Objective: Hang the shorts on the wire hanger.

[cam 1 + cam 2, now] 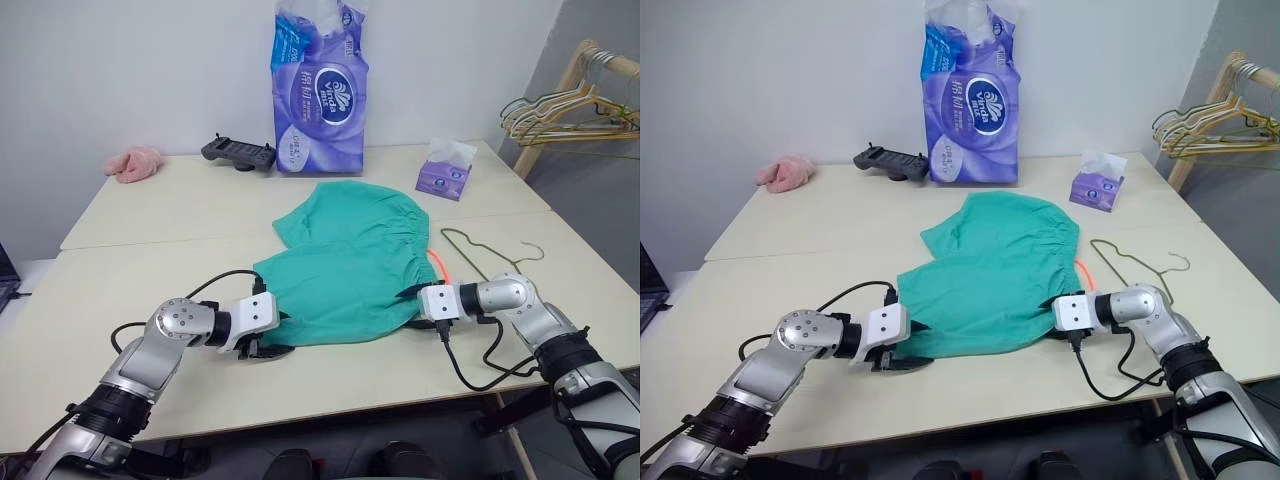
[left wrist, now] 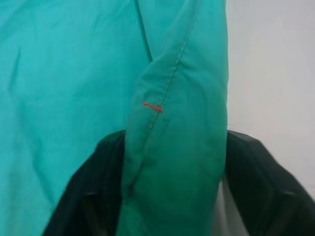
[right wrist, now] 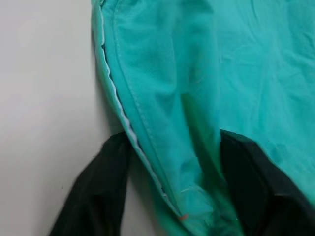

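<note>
The left gripper [image 1: 268, 350] is being seen closing on the near left corner of the shorts [image 1: 345, 262], a hem fold between its open fingers [image 2: 93, 196]; the right gripper [image 1: 408, 294] is being seen closing on the near right corner likewise. The shorts are lying spread on the table [image 1: 150, 270]. The wire hanger [image 1: 480, 256] is lying flat just beside them, on the right

I seem to stand in a plain test room, not a home: bare white wall [image 1: 120, 70], two pale cream tabletops [image 1: 150, 210] pushed together, a black handheld controller [image 1: 238, 152], and a wooden rack [image 1: 580, 70] of wire hangers.
</note>
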`<state>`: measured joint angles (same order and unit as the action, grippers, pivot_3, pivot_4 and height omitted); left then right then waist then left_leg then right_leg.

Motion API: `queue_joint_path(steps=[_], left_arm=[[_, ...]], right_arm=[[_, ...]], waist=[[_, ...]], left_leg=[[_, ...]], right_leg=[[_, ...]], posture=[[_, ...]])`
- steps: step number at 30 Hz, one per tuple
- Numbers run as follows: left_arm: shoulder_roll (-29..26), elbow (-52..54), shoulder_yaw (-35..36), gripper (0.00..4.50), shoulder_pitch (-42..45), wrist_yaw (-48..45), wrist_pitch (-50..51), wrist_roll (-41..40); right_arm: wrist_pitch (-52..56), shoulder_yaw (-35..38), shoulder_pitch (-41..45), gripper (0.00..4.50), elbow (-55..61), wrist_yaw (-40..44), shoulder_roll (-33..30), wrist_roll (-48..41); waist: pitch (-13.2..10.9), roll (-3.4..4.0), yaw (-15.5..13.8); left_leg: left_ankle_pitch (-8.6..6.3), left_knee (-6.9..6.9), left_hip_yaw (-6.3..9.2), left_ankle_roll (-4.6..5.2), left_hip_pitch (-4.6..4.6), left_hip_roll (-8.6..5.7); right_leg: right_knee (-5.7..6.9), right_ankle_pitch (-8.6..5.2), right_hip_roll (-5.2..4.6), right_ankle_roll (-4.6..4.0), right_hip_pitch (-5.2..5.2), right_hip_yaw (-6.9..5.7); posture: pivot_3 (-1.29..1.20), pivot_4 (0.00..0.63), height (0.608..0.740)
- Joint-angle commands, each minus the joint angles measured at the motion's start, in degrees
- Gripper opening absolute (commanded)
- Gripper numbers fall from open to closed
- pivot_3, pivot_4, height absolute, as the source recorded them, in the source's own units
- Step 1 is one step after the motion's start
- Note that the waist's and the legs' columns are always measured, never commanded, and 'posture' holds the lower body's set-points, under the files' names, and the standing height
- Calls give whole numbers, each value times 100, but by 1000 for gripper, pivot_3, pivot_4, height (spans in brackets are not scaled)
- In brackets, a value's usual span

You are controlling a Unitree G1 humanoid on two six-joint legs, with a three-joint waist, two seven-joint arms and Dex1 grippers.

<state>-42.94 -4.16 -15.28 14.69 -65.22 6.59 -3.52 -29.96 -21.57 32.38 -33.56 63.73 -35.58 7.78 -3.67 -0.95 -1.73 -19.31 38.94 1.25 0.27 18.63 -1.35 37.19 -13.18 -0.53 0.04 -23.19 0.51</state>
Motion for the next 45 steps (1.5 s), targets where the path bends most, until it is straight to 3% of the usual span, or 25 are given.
queue_joint_path(steps=[1,5,7,10,12,15,18,19,21,22,23,24,26,29,31,34,39,42,45], left_arm=[[58,148,51,1781,90,-99,158,-131],[27,274,92,550,-5,-184,237,-213],[-157,694,186,30,-242,-334,557,-418],[-853,1802,422,30,-865,-917,1434,-1119],[-1719,2486,732,30,-1359,-1702,1917,-1836],[-2149,2478,948,30,-1162,-2062,2392,-2422],[-233,-2010,290,30,2335,496,431,-385],[144,-3193,142,30,3126,1086,-215,101],[564,-5347,-43,30,4686,2906,-989,890],[673,-6080,-131,30,5327,3874,-1213,1227],[696,-6628,-104,30,6010,4862,-1301,1455],[697,-6927,-69,30,6408,5442,-1360,1585],[514,-7202,-16,30,7232,6318,-1537,1829],[183,-7294,-131,30,7990,6818,-1867,2276],[59,-7315,-83,30,7992,6591,-1973,2358],[-118,-7288,33,30,7453,5327,-2023,2233],[-516,-6900,295,30,5879,3104,-1886,1778],[-1052,-5743,352,30,4267,1353,-1616,1388],[-1649,-3859,680,30,2452,374,-907,767]], right_arm=[[-2,110,65,1448,161,53,-26,-86],[160,137,-22,83,465,54,-27,-138],[450,185,-250,0,1029,273,-196,-367],[1395,285,-800,0,2357,958,-686,-1089],[2491,305,-1104,0,3230,1530,-1224,-1628],[3748,304,-976,0,3624,1851,-1467,-2046],[2741,320,1384,0,161,-300,195,-1017],[2389,335,1952,0,-758,-758,543,-801],[1974,255,3225,0,-2479,-2542,1021,-174],[1842,239,3784,0,-3105,-3349,1194,60],[1741,73,4411,0,-3588,-4445,1293,474],[1660,-41,4786,0,-3867,-5117,1344,747],[1437,-67,5463,0,-4143,-6010,1394,1057],[908,-22,5938,0,-4208,-6531,1406,1300],[651,59,5848,0,-4215,-6252,1460,1268],[183,39,5361,0,-4130,-5393,1569,1231],[-387,-89,4137,0,-3799,-3734,1551,1189],[-509,-9,3219,0,-3309,-2864,1462,948],[-385,25,2248,0,-2322,-2233,1346,719]], waist=[[0,0,9],[0,0,24],[-1,0,23],[-2,1,23],[-9,-1,20],[-16,12,6],[-69,24,-63],[-115,-26,-77],[-109,-81,-82],[-101,-96,-84],[-87,-107,-96],[-76,-130,-111],[-44,-164,-106],[-35,-170,31],[-12,-153,110],[15,-114,196],[11,-111,229],[2,-109,250],[3,-110,299]], left_leg=[[0,0,0,0,0,0],[0,-1,1,0,8,1],[0,-2,2,0,16,1],[-4,-6,5,3,28,3],[-13,-11,5,15,36,4],[-15,-10,7,14,38,4],[1,10,2,29,-25,-8],[42,15,11,33,-71,-12],[111,-46,39,11,-53,11],[205,-79,53,-59,-59,8],[204,-85,42,-61,-53,-2],[203,-101,24,-63,-6,-6],[227,-75,0,-126,201,-18],[231,-83,-27,-152,412,-30],[230,-103,-30,-155,419,-43],[227,-119,-33,-157,415,-54],[228,-90,-40,-97,301,-49],[221,-88,-37,-65,227,-21],[220,-84,-32,-65,192,0]], right_leg=[[2,1,0,-1,-1,0],[4,0,1,-2,-12,-1],[4,1,1,-3,-20,-1],[2,-1,0,-1,-32,-3],[-5,-6,-2,3,-39,-5],[-12,-8,-4,3,-38,-11],[-15,-17,5,21,34,-17],[-26,24,33,-1,97,-37],[-125,107,43,25,95,-45],[-121,170,43,-3,76,-45],[-109,210,26,-16,49,-40],[-103,217,14,-27,-15,-25],[4,215,-7,-49,-259,-1],[51,209,-23,-63,-513,15],[37,206,-35,-68,-533,9],[-35,196,-41,-55,-489,2],[-13,203,-23,-35,-367,7],[-15,213,10,-37,-286,10],[4,213,22,-40,-258,14]], posture=[[83,29,740],[81,26,740],[82,26,740],[87,26,740],[91,25,740],[100,14,740],[103,0,740],[107,0,740],[113,0,740],[118,0,740],[119,0,740],[119,0,740],[115,0,740],[118,0,740],[116,0,740],[113,0,740],[113,10,740],[121,20,740],[135,29,740]])
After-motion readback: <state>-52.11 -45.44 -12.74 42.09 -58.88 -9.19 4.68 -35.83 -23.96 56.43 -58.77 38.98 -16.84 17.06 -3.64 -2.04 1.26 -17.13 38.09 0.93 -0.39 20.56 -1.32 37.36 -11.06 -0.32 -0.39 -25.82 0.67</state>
